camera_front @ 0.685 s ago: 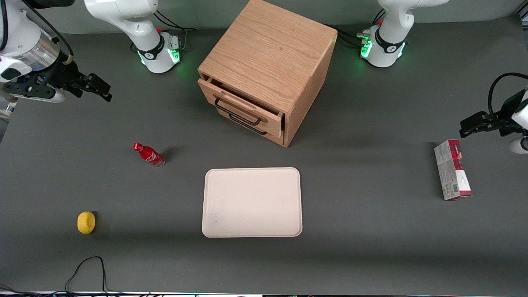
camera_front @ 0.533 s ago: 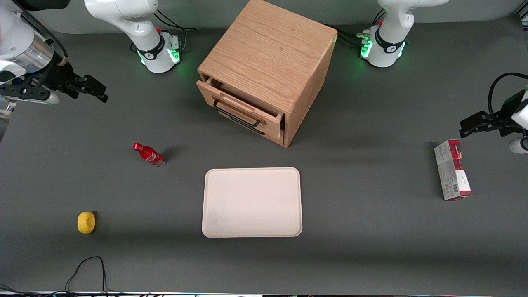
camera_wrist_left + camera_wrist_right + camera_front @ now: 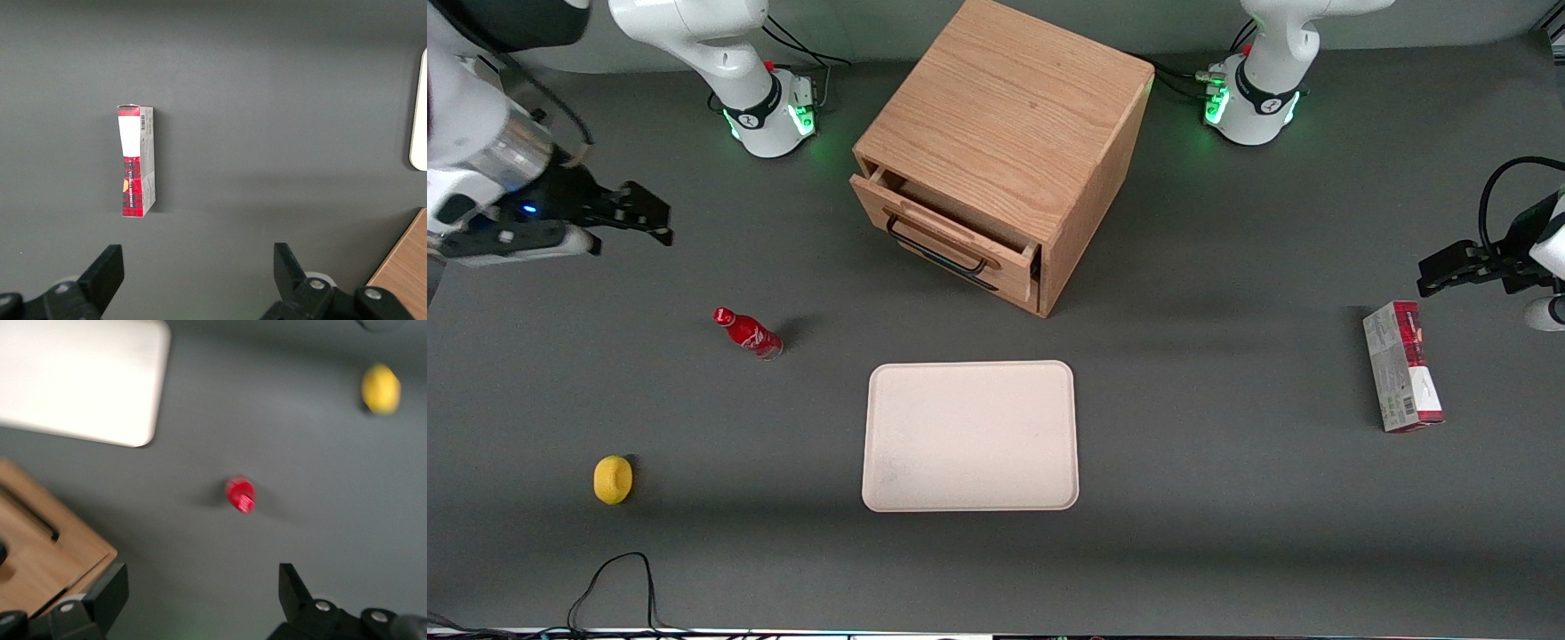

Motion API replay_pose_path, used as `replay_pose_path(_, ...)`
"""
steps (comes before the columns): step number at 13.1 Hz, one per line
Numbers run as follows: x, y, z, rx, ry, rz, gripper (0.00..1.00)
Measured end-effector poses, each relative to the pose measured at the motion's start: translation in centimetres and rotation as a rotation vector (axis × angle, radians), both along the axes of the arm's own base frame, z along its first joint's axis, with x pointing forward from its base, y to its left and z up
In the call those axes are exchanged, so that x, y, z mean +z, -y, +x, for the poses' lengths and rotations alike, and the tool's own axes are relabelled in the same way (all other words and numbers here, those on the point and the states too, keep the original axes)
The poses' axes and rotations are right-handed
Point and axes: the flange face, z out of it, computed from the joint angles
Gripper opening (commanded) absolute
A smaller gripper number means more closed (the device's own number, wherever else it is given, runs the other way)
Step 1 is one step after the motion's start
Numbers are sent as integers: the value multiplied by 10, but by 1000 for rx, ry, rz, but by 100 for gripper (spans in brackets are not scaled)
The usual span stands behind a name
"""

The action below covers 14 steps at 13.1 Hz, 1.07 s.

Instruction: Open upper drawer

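Note:
The oak cabinet [image 3: 1014, 107] stands at the table's middle back. Its upper drawer [image 3: 947, 238] sticks out a little from the cabinet, with a thin black wire handle [image 3: 934, 253]; a dark gap shows above its front panel. The lower drawer front lies just below it. My right gripper [image 3: 645, 213] hangs open and empty above the table toward the working arm's end, well apart from the cabinet. In the right wrist view my gripper [image 3: 200, 593] is open over bare table, with the cabinet's corner [image 3: 47, 547] beside one finger.
A red bottle [image 3: 747, 332] stands nearer the front camera than my gripper; it also shows in the right wrist view [image 3: 240, 495]. A yellow lemon [image 3: 613, 479] lies nearer still. A cream tray [image 3: 969, 436] lies in front of the cabinet. A red-and-white box [image 3: 1401, 378] lies toward the parked arm's end.
The upper drawer slid out slightly between the earliest frame and now. My gripper drifted a little lower in the front view, still open.

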Motion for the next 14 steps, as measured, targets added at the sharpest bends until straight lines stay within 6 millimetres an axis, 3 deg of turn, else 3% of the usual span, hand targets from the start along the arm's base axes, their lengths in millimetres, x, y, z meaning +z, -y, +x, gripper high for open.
replay_pose_path(1,2,-41,8,154,3,7,100)
replay_pose_path(3,-3,-110,6,331,-8,25,100)
replay_pose_path(5,-6,-169,-15,477,-5,-11,100)
replay_pose_path(7,-9,-224,-48,608,-4,-52,100)
replay_pose_path(8,-14,-242,-60,651,-14,-52,100)
replay_pose_path(10,-31,-261,-66,699,-49,-41,100)
replay_pose_path(12,-60,-271,-60,734,-105,-21,100)
replay_pose_path(14,-102,-280,-45,760,-159,20,100)
